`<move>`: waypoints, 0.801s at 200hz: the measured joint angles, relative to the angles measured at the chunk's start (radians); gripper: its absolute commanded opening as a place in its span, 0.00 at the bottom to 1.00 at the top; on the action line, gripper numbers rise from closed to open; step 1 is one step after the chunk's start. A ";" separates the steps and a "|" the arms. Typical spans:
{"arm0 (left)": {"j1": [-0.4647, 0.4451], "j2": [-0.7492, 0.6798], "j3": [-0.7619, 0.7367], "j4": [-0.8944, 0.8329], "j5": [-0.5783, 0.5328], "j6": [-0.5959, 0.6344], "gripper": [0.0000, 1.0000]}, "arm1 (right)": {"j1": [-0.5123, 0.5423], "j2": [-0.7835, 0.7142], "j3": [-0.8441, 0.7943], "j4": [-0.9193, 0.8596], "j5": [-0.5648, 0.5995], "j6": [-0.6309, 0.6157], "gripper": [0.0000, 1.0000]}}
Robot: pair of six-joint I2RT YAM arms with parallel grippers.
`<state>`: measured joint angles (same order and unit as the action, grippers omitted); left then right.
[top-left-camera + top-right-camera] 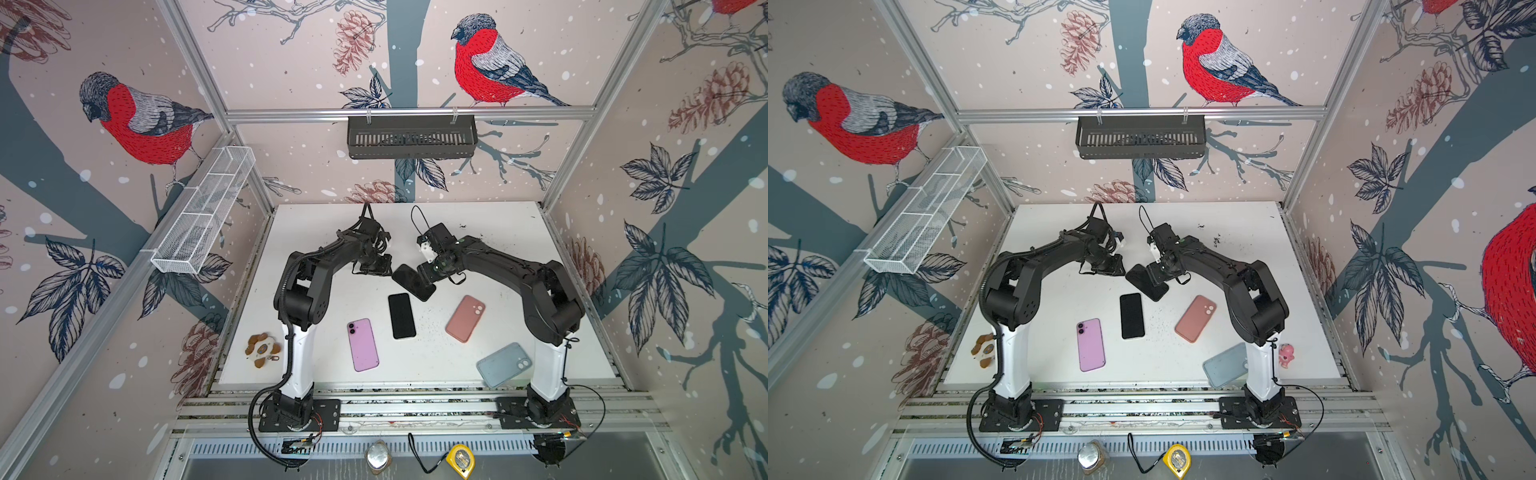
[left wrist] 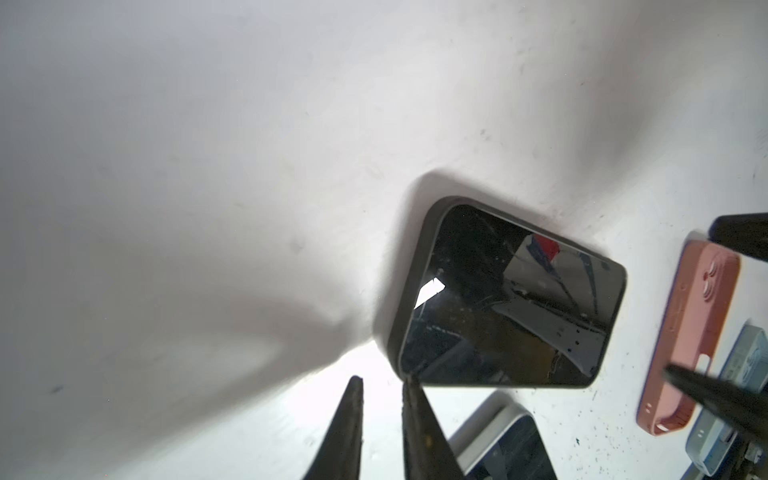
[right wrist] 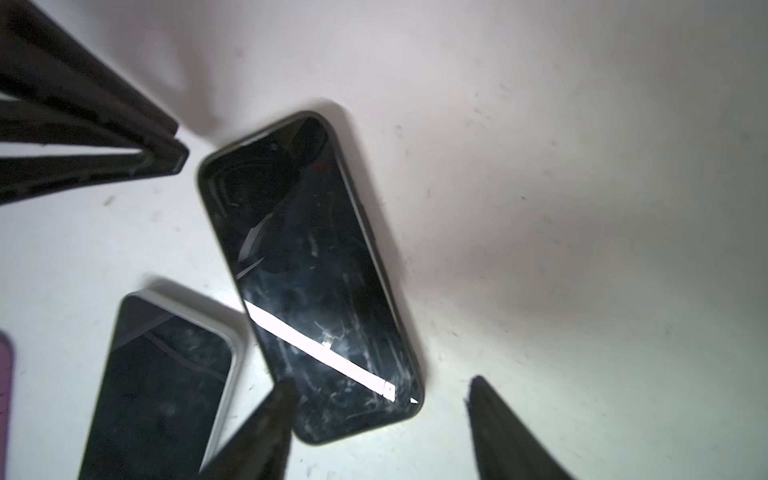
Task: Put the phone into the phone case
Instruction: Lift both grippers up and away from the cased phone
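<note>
No brand or lettering could be read on any phone or case, and the label on the yellow tape measure (image 1: 460, 460) was too small to make out.

The right claw (image 3: 383, 382) stood wide open and gripped nothing. One of its fingers (image 3: 274, 415) overlapped the near edge of the phone (image 3: 316, 270); whether it touched could not be told. Its other finger hung over bare table (image 3: 582, 208).

The phone lay flat, screen up, directly beneath this claw. It was seated in the dark case (image 2: 409, 282), whose rim ran round the glass, and it stretched away toward the left claw (image 2: 383, 379).

The left claw's fingers were drawn nearly together with nothing between them, their tips just beside a corner of the cased phone.

Off the right claw's overlapping finger, a white-edged phone (image 3: 166, 374) lay screen up, near the cased phone but apart. Back toward the right arm's base lay a pink case (image 1: 465, 318) and a pale blue case (image 1: 504, 364), open sides up. A purple phone (image 1: 363, 345) lay back up toward the left arm's base.
</note>
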<state>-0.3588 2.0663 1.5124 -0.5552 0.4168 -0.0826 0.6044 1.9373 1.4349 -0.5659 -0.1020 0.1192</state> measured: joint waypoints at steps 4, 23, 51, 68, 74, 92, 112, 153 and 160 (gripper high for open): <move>0.003 -0.017 -0.010 0.006 0.000 0.000 0.23 | 0.002 -0.004 -0.008 0.000 -0.001 -0.013 0.86; 0.011 -0.109 -0.058 0.055 -0.002 -0.002 0.24 | 0.006 -0.008 -0.051 -0.004 -0.005 -0.020 0.85; 0.018 -0.195 -0.100 0.118 -0.030 -0.015 0.25 | 0.034 0.006 -0.064 -0.003 -0.002 -0.034 0.85; 0.024 -0.219 -0.112 0.137 -0.047 -0.018 0.25 | 0.055 0.038 -0.047 -0.006 0.010 -0.040 0.85; 0.027 -0.222 -0.113 0.145 -0.049 -0.019 0.25 | 0.059 0.052 -0.039 -0.009 0.012 -0.040 0.85; 0.031 -0.222 -0.112 0.153 -0.051 -0.023 0.25 | 0.068 0.084 -0.009 -0.017 0.028 -0.042 0.86; 0.035 -0.220 -0.106 0.154 -0.049 -0.023 0.25 | 0.082 0.116 0.027 -0.022 0.068 -0.043 0.86; 0.050 -0.226 -0.105 0.154 -0.033 -0.026 0.24 | 0.085 0.175 0.091 -0.047 0.124 -0.035 0.81; 0.052 -0.228 -0.105 0.154 -0.031 -0.026 0.24 | 0.080 0.182 0.103 -0.049 0.127 -0.031 0.80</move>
<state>-0.3069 1.8385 1.4071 -0.4007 0.3859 -0.1085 0.6842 2.1197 1.5383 -0.6151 0.0250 0.0887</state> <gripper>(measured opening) 0.245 0.816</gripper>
